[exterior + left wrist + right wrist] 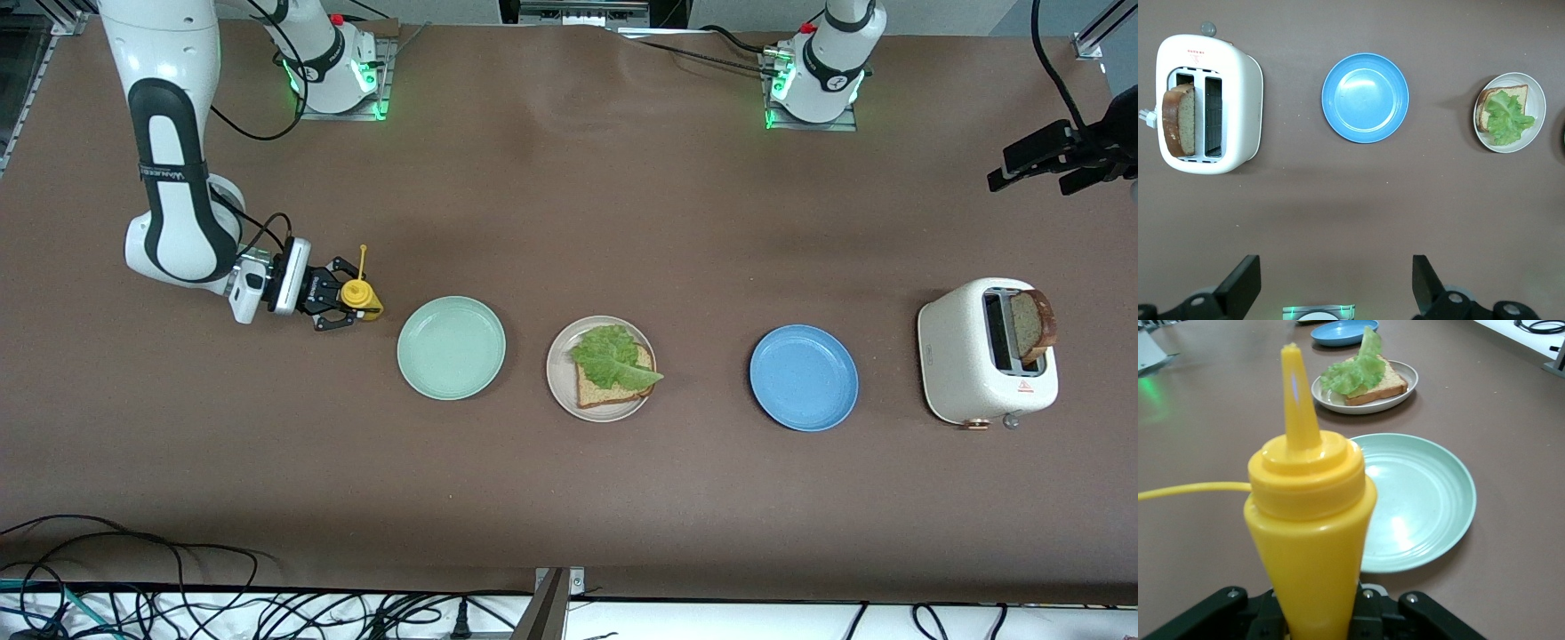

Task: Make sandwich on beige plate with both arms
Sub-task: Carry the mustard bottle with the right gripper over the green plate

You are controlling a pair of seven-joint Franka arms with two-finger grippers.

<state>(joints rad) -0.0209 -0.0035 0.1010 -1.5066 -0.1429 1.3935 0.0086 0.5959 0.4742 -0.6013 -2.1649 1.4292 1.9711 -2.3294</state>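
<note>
The beige plate holds one bread slice with a ruffled lettuce leaf on top. A second slice stands up out of the toaster's slot. My right gripper is low at the table, beside the mint plate, shut on a yellow squeeze bottle that stands upright. My left gripper waits high over the left arm's end of the table, open and empty.
A mint green plate lies between the bottle and the beige plate. A blue plate and a white toaster lie toward the left arm's end. Cables run along the front edge.
</note>
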